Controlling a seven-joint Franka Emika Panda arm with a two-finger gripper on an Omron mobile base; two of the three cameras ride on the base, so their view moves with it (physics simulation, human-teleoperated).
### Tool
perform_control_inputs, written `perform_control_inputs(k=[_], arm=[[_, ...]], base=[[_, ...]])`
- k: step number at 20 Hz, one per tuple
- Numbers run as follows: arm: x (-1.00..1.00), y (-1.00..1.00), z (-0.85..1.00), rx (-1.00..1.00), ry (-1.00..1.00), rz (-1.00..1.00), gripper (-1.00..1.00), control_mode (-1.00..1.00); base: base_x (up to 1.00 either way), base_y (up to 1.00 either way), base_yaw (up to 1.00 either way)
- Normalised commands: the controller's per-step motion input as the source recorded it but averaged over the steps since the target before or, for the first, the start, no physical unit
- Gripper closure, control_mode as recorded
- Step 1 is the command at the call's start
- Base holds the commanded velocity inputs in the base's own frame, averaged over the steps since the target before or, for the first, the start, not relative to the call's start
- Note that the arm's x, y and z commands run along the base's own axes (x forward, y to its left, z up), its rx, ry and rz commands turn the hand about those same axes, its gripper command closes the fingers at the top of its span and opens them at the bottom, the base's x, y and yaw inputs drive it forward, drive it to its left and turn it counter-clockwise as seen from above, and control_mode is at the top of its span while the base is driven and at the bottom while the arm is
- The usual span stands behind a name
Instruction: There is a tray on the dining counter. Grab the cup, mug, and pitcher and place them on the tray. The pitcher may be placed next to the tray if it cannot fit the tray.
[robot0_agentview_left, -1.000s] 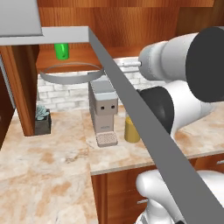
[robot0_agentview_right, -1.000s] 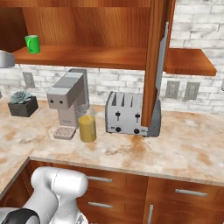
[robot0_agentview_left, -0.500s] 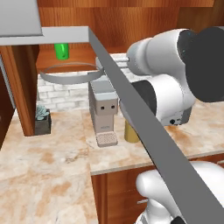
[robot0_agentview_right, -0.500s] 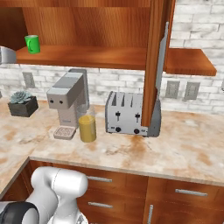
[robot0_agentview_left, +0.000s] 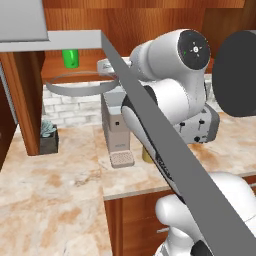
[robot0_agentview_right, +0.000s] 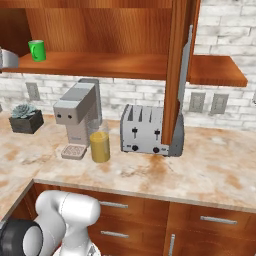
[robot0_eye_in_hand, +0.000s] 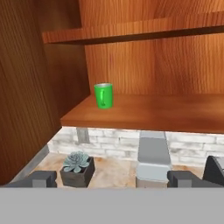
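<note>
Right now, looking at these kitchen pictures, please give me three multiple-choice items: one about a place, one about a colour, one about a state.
1. Where does the mug stand?
A. on the wooden shelf
B. on the counter beside the toaster
C. inside the coffee machine

2. What colour is the liquid in the pitcher?
A. clear blue
B. amber-yellow
C. dark red

3. How is the tool at this moment?
A. shut on the mug
B. shut on nothing
C. open, holding nothing

Answers:
1. A, the hand view shows the green mug upright on the shelf, above the small plant.
2. B, the right base view shows yellow liquid in the glass, between the coffee machine and the toaster.
3. C, its two dark tips stand wide apart with nothing between them, far from the mug.
</note>
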Motion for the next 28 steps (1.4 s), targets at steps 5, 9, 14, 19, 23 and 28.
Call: perform_control_inputs(k=[5, 9, 14, 19, 23, 28], arm=[[0.26, 0.12, 0.00, 0.00, 0.00, 0.00, -1.00, -1.00], [0.30, 0.11, 0.00, 0.00, 0.00, 0.00, -1.00, -1.00], [0.29, 0.09, 0.00, 0.00, 0.00, 0.00, -1.00, -1.00], [0.16, 0.06, 0.00, 0.00, 0.02, 0.00, -1.00, -1.00], [0.29, 0.09, 0.00, 0.00, 0.07, 0.00, -1.00, -1.00], [0.28, 0.07, -0.01, 0.00, 0.07, 0.00, -1.00, -1.00]], base=[[0.00, 0.00, 0.00], [0.00, 0.00, 0.00], [0.00, 0.00, 0.00], [0.00, 0.00, 0.00], [0.00, 0.00, 0.00], [0.00, 0.00, 0.00]])
